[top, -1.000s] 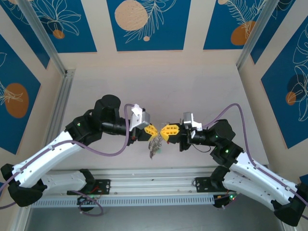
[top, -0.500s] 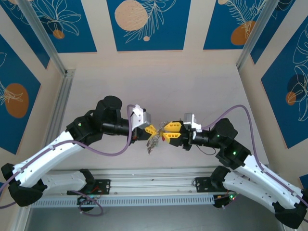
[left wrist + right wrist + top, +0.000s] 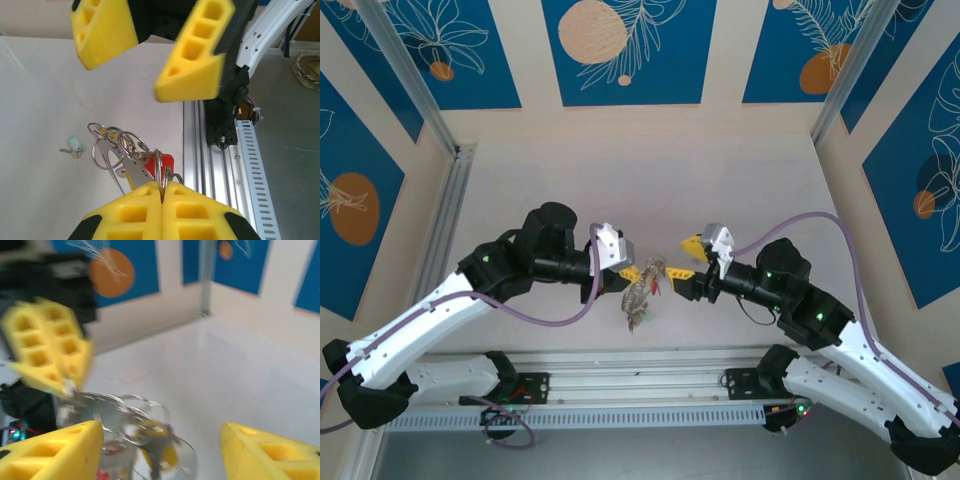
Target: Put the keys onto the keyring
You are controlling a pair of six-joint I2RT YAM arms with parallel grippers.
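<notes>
My table (image 3: 720, 180): pale matte top, aluminium rail (image 3: 640, 362) along the near edge. One small teal-headed key (image 3: 75, 144) lies flat on it.

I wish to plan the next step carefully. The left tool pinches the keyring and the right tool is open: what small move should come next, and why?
Probably send the right tool down toward the teal-headed key lying loose on the table. The left tool is shut on the keyring, and the right tool's jaws stand open and empty.
</notes>
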